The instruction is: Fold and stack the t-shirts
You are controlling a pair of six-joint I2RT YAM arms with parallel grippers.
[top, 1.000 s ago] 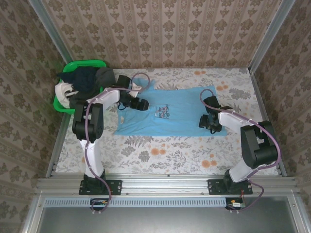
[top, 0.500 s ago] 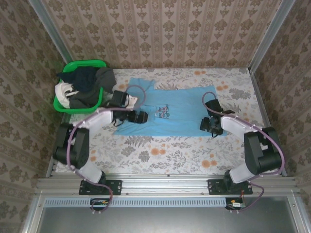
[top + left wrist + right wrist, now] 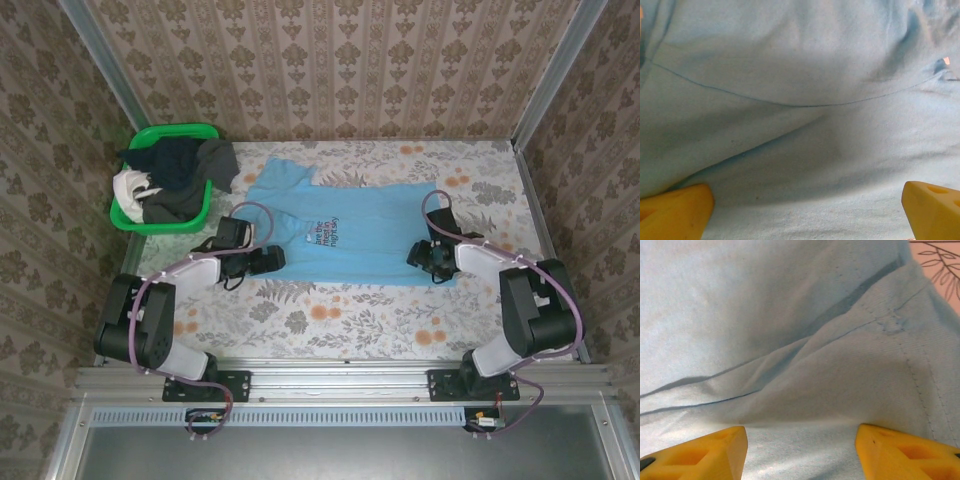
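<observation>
Where the light blue t-shirt [image 3: 375,225] lies spread flat on the bench [image 3: 330,318], it occupies the middle of the surface, nearer the far edge than the near edge. Its collar points toward the left edge and its hem toward the right edge. Printed lettering [image 3: 328,232] shows on the chest, too small to read.

The left arm [image 3: 200,268] reaches in low from the left edge, and the left jaws rest at the near left corner of the shirt, by the sleeve. In the left wrist view the two yellow fingertips [image 3: 675,212] stand at opposite sides of the frame, spread wide. The blue cloth lies beyond them, and nothing is gripped.

The right arm [image 3: 500,262] reaches in from the right edge, and the right jaws rest on the near right corner of the shirt, at the hem. In the right wrist view the tips stand partly apart. A raised fold [image 3: 790,365] of the cloth runs toward the gap, but the tips are not closed on it. The stitched hem [image 3: 912,365] lies to one side.

A green basket [image 3: 175,130] stands at the far left corner of the bench. It holds the other t-shirts [image 3: 175,172], black, dark grey and white, heaped above its rim
</observation>
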